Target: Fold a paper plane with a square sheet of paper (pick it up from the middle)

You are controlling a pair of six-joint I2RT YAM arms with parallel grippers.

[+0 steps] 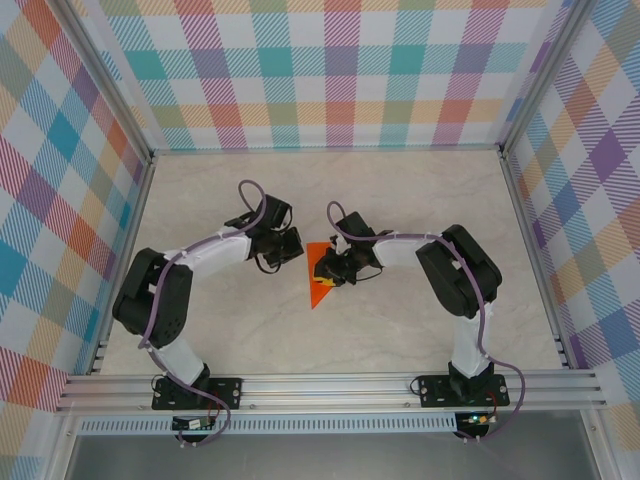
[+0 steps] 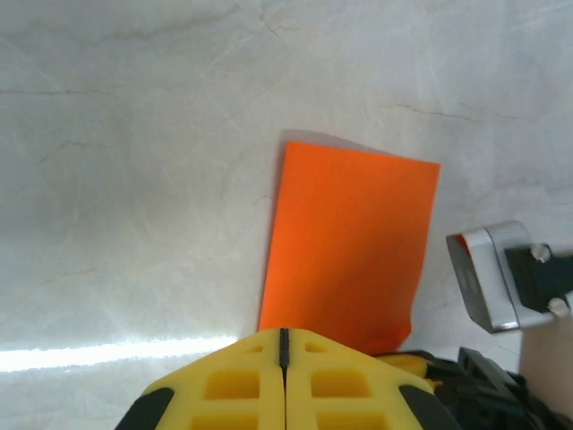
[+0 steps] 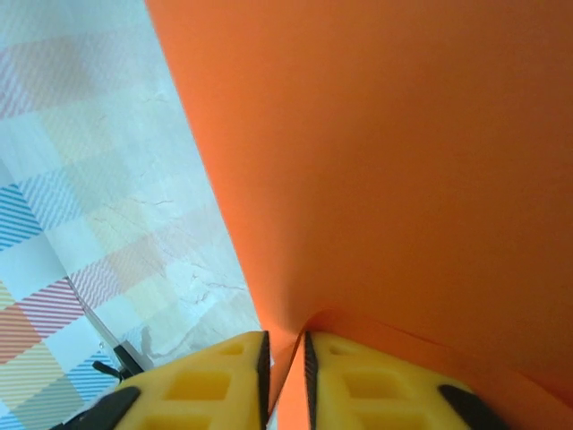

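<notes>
My right gripper point(image 3: 285, 349) is slightly open around an edge of the orange sheet of paper point(image 1: 318, 292), which lies near the middle of the desk point(image 1: 420, 200) between my two arms. My left gripper point(image 2: 284, 339) is closed on nothing, its tips just short of the sheet. From above the sheet tapers to a point, so I judge some folds are made and the narrowing ones are left. I can read no brand, label or writing
</notes>
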